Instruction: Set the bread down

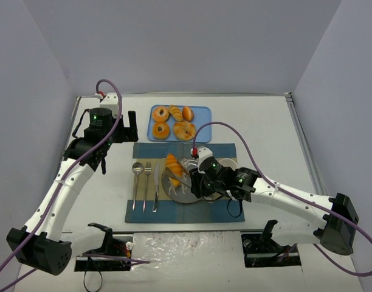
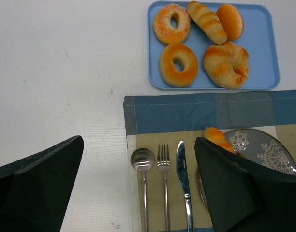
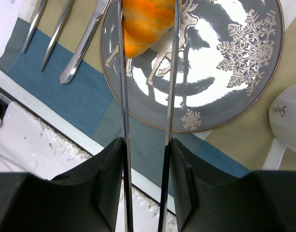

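We see the left gripper [image 1: 130, 126] hanging with its jaws apart near the blue tray [image 2: 264, 48], whose pastries only its own wrist view shows sharply. The right wrist view lets us see the right gripper [image 3: 145, 145] clamped on metal tongs [image 3: 123, 96]. Their tips pinch the bread [image 3: 148, 21] over the plate [image 3: 244, 96], at the edge nearest the knife [image 3: 86, 43].

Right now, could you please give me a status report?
Left gripper open. Right gripper shut on tongs. Bread pinched in tongs, over plate. Nothing in the way.
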Robot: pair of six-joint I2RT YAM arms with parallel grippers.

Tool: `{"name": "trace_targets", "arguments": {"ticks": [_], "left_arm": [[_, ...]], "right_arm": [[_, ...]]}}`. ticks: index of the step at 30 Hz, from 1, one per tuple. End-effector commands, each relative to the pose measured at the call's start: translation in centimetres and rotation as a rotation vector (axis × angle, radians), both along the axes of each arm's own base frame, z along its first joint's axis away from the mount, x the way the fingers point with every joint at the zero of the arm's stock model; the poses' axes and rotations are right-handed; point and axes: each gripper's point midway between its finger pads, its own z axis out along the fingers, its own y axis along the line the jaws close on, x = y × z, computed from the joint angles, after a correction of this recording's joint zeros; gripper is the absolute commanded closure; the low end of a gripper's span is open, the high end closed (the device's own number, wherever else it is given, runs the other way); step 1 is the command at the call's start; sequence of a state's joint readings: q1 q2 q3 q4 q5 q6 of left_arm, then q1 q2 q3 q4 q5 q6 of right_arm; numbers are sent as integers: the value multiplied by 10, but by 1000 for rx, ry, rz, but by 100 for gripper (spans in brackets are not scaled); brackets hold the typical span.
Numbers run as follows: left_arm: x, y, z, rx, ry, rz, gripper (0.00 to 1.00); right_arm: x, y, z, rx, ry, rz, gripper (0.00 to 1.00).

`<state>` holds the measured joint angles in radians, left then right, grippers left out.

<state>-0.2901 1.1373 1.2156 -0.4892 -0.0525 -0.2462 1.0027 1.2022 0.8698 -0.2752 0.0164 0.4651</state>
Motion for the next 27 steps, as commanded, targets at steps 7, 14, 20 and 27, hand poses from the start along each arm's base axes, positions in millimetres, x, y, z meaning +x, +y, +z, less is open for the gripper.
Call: {"name": "trace_targets", "arguments": {"ticks": [7, 14, 20, 27], "left_arm": [[10, 0, 34, -20, -92, 8, 3], [10, 1, 33, -19, -91, 9, 3], [9, 1, 34, -19, -93, 11, 3], [9, 1, 34, -19, -94, 11, 3]], "right_arm": [[-6, 8, 3, 1, -26, -2, 79], [-4, 8, 7, -10, -36, -4, 56], [-5, 9, 7, -21, -38, 1, 52], [-4, 11, 13, -18, -51, -2, 52]]}}
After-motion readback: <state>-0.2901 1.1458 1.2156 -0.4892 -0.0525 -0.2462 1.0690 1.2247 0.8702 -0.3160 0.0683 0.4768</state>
